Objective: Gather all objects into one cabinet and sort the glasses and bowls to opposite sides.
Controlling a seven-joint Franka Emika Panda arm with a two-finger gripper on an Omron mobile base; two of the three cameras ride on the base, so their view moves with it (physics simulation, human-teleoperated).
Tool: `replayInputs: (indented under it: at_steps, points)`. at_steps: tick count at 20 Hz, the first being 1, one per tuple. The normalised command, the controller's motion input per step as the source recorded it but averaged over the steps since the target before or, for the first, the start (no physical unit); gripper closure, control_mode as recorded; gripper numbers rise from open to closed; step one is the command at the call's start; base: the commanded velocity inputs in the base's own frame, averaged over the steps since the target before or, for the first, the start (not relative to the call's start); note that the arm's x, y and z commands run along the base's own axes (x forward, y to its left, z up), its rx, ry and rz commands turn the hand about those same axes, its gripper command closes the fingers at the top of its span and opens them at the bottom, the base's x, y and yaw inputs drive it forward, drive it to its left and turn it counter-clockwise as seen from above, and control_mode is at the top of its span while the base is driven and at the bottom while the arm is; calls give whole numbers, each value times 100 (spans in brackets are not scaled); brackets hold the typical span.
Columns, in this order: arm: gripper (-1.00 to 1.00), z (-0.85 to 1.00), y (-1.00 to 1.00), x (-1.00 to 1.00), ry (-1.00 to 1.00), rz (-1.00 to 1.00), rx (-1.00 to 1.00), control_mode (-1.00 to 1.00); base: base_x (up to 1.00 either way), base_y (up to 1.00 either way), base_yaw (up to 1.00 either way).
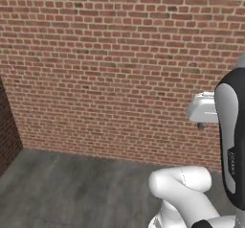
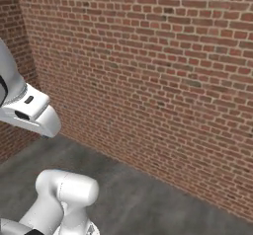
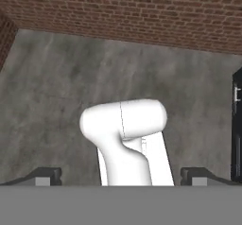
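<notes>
My gripper stands open, pointing down at the grey floor, with its two dark fingertips far apart and nothing between them. The white hand hangs in mid-air in front of a brick wall, and it also shows at the left of the right base view. The objects, the cabinet, the glasses and the bowls are all out of view.
A red brick wall spans the scene ahead. It meets a second, darker brick wall in a corner on the left. A bare grey floor stretches from the wall's foot toward the base.
</notes>
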Motion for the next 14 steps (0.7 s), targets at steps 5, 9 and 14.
replayInputs:
  at_steps: [5,9,14]
  points:
    - [-100,0,0,0,0,0,0,100,-28,0,100]
    - [-100,0,0,0,0,0,0,100,-28,0,100]
    - [-100,0,0,0,0,0,0,100,-28,0,100]
